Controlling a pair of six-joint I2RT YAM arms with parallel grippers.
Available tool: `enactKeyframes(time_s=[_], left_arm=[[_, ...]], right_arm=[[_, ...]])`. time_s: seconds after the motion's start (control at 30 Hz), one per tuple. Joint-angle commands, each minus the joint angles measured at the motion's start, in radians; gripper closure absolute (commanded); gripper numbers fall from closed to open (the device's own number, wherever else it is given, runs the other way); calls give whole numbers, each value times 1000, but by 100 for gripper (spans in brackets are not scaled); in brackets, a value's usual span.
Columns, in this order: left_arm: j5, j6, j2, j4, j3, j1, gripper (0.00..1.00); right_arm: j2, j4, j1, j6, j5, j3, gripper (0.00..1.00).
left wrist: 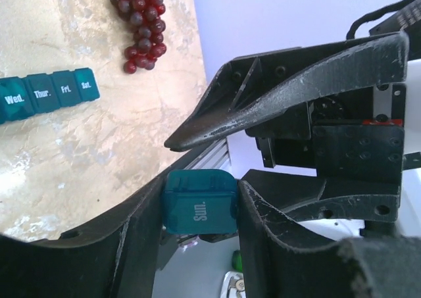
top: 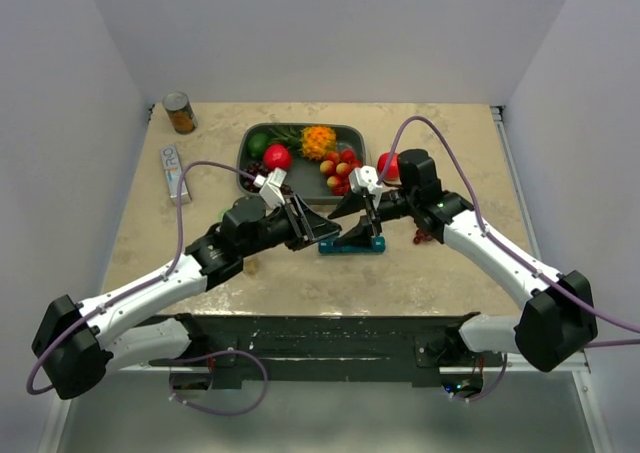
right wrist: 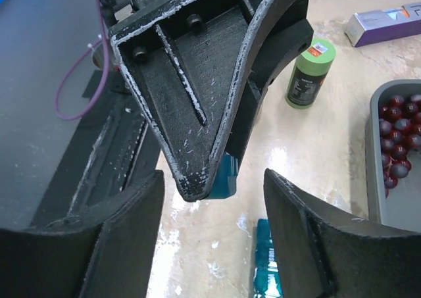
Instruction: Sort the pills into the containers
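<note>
My left gripper [left wrist: 199, 199] is shut on a single teal container cell [left wrist: 197, 209] marked "Sun.", held above the table. The cell [right wrist: 227, 176] also shows behind the left gripper's big black finger [right wrist: 197, 94] in the right wrist view. My right gripper [right wrist: 214, 174] is open, its jaws standing on either side of that finger and the cell without touching them. The rest of the teal container strip [left wrist: 49, 94] lies on the table, seen as [top: 352, 247] from above, under both grippers [top: 312, 225] [top: 358, 221]. No pills are in view.
A grey fruit tray [top: 243, 145] stands behind the grippers. A grape bunch [left wrist: 141, 22] lies on the table near the strip. A tin can [top: 180, 113] and a small box [top: 175, 173] are at the far left. A small jar with a green lid [right wrist: 309, 74] stands beyond the cell.
</note>
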Motion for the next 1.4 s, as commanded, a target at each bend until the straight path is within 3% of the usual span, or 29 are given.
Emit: enactKeyframes(time_s=[0.0, 0.23, 0.33, 0.43, 0.47, 0.53, 0.57, 0.67, 0.87, 0.97, 1.17, 1.37], left_arm=[[-54, -112, -43, 125, -31, 9, 90], [-42, -191, -41, 223, -78, 7, 90], [-42, -211, -44, 265, -94, 9, 89], [-36, -221, -46, 297, -101, 9, 88], [-28, -227, -46, 309, -106, 9, 86], [-24, -230, -49, 338, -114, 9, 77], [-19, -230, -49, 343, -115, 9, 65], [-7, -224, -58, 347, -118, 9, 45], [5, -209, -78, 335, -129, 9, 27], [7, -206, -84, 325, -132, 10, 29], [-2, -203, -94, 306, -134, 18, 44], [16, -204, -90, 318, -137, 29, 74]], right_arm=[[-18, 85, 1, 92, -56, 29, 37], [-8, 162, 1, 174, -68, 23, 57], [-3, 180, 3, 197, -75, 12, 58], [-1, 180, 3, 201, -75, 7, 76], [-1, 180, 1, 200, -79, 6, 78], [-1, 180, 3, 195, -79, 3, 85], [-1, 180, 3, 194, -79, 3, 87], [-6, 182, 1, 183, -79, 3, 92], [-6, 160, 1, 157, -81, 9, 94], [-12, 153, 0, 149, -82, 9, 95], [-14, 143, 1, 140, -82, 10, 96], [-15, 133, 1, 126, -81, 9, 99]])
